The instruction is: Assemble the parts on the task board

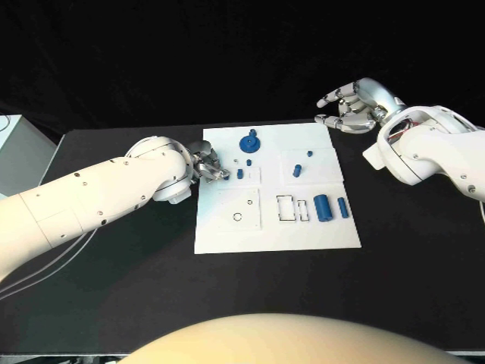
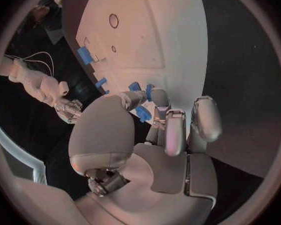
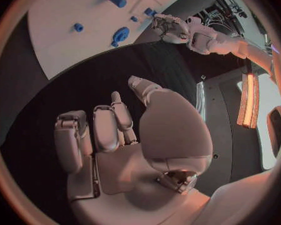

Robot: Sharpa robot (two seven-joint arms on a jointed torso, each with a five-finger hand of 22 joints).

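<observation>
The white task board (image 1: pixel 226 235) lies in the middle of the table. On it are a blue gear-like part (image 1: pixel 249 142), two tiny blue studs (image 1: pixel 235 161), a small blue piece (image 1: pixel 242 174), a blue peg (image 1: pixel 296 169) and a blue cylinder (image 1: pixel 322 205). My left hand (image 1: pixel 210 167) hovers at the board's left edge with its fingertips close to the studs. In the left wrist view its thumb and index finger pinch a small blue part, and other blue parts (image 2: pixel 142 115) show near them on the board. My right hand (image 1: pixel 352 106) hangs beyond the board's far right corner, fingers loosely bent, holding nothing.
Two empty rectangular slots (image 1: pixel 284 208) and a round hole (image 1: pixel 237 217) sit in the board's near half. A pale box (image 1: pixel 7 152) stands at the table's left edge. Black table (image 1: pixel 417 273) surrounds the board.
</observation>
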